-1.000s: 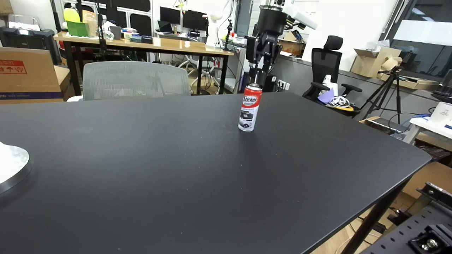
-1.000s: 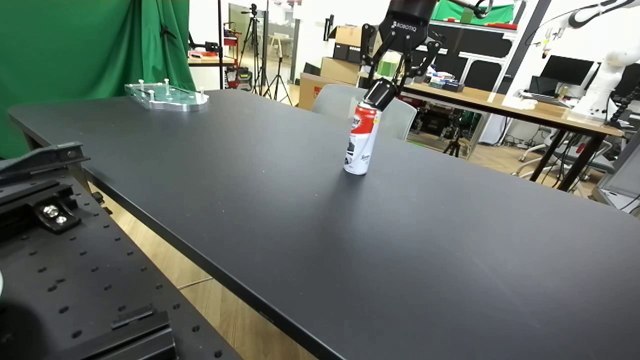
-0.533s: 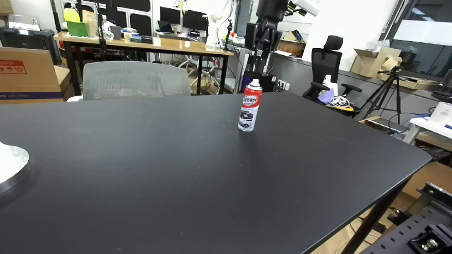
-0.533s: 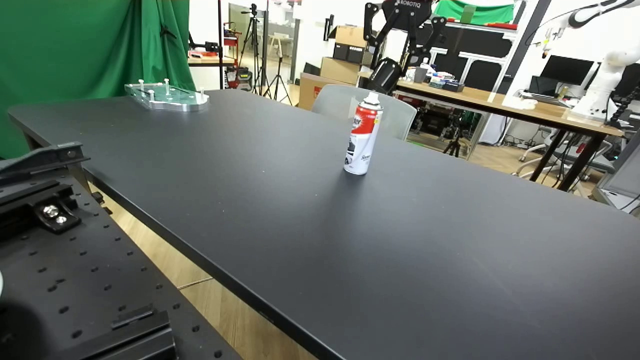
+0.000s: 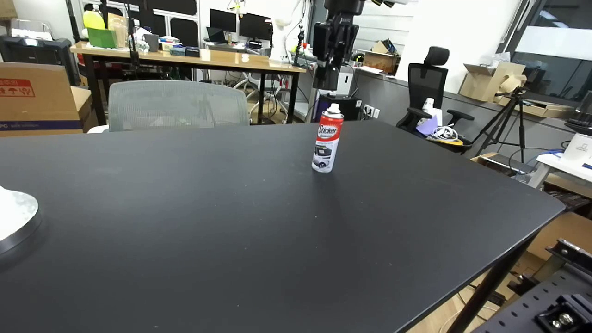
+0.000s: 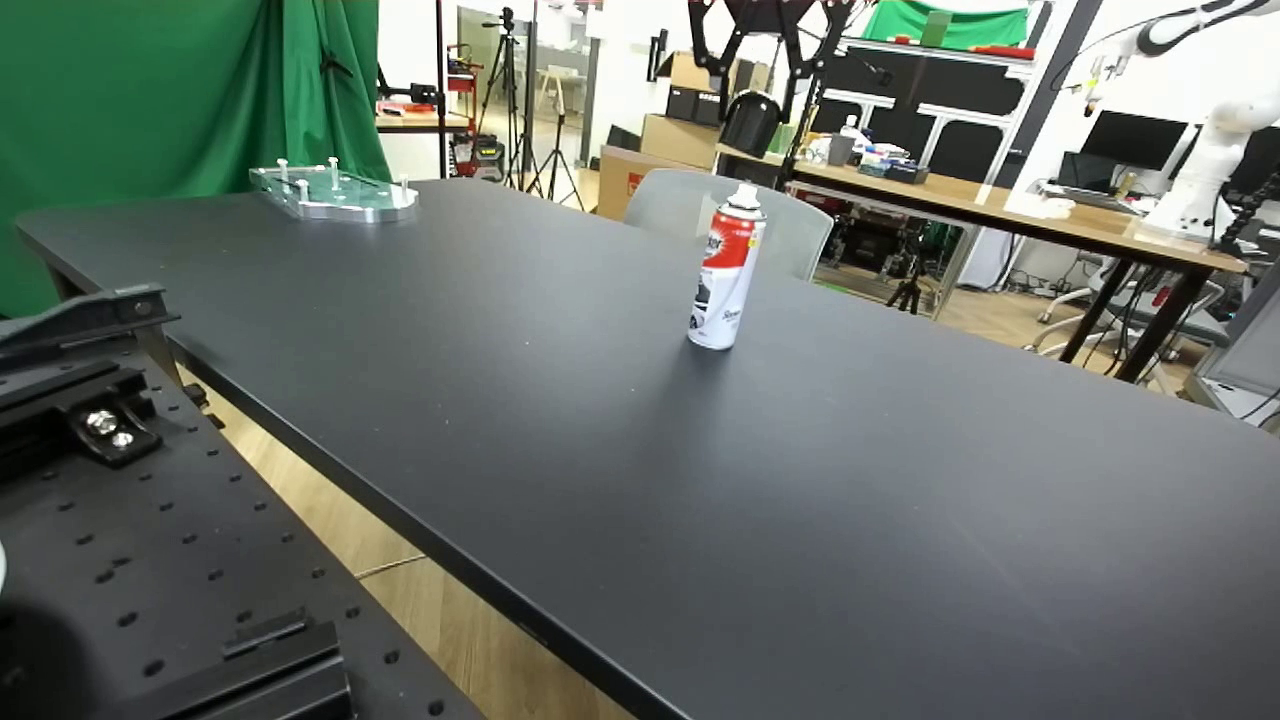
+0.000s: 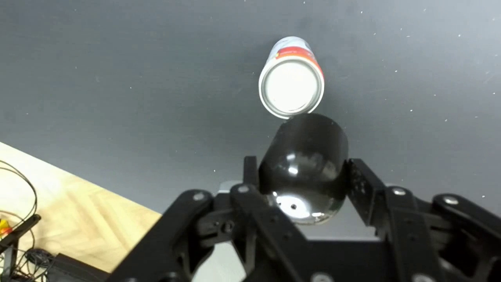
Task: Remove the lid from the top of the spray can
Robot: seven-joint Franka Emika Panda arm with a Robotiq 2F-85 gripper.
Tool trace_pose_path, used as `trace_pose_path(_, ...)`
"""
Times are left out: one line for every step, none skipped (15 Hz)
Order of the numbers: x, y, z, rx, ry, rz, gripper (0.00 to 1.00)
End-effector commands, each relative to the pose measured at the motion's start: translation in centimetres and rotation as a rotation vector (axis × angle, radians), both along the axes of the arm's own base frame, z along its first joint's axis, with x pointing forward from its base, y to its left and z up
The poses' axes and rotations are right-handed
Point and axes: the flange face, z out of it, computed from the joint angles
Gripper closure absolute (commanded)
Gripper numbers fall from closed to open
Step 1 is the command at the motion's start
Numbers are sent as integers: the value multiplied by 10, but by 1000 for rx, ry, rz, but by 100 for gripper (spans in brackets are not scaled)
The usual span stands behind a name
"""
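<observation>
The spray can (image 5: pixel 327 141) stands upright on the black table (image 5: pixel 208 231), red on top and white below. Its white nozzle is uncovered. It also shows in an exterior view (image 6: pixel 726 270) and, seen from above, in the wrist view (image 7: pixel 290 87). My gripper (image 7: pixel 301 168) is shut on the near-black lid (image 7: pixel 307 135), one finger on each side. The lid is tilted and its rounded end faces the wrist. In both exterior views the lid (image 5: pixel 326 78) (image 6: pixel 750 124) is apart from the can, in the air above its nozzle.
A grey mesh chair (image 5: pixel 178 106) stands behind the table's far edge. A clear greenish plate with white posts (image 6: pixel 340 195) lies at the table's far left corner. A white rounded object (image 5: pixel 16 217) is at the left edge. A black perforated plate (image 6: pixel 200 560) stands beside the table.
One second ago the lid was tilted at the can's top. My gripper has lifted it off and up, then shifted slightly left in both exterior views. The can has stayed in place.
</observation>
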Motion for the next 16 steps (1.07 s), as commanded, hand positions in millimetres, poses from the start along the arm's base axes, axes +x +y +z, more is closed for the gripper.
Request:
trace_pose_path(-39, 30, -5, -43, -55, 49, 66)
trace_pose_path(-48, 39, -12, -52, -59, 67, 66)
trace_pose_path(-57, 47, -18, -61, -60, 84, 66)
trace_pose_path(-66, 55, -26, -67, -51, 101, 66)
trace_pose_path(-76, 63, -35, -74, -39, 118, 66)
trace_pose_path(-85, 70, -42, -80, -30, 133, 66)
trace_pose_path(-91, 75, -51, -92, -25, 146, 66)
trace_pose_path(-95, 78, -58, -104, -23, 152, 66)
trace_pose_path(-98, 78, -67, -115, -18, 149, 66)
trace_pose_path(-101, 77, -74, -125, -11, 144, 66)
trace_pose_path(-103, 76, -80, -124, 9, 132, 66)
trace_pose_path(-97, 79, -74, -116, 14, 163, 41)
trace_pose_path(-99, 78, -79, -118, 23, 161, 41)
trace_pose_path(-100, 77, -81, -119, 29, 159, 41)
trace_pose_path(-100, 77, -82, -120, 30, 158, 41)
trace_pose_path(-101, 74, -78, -126, 12, 148, 66)
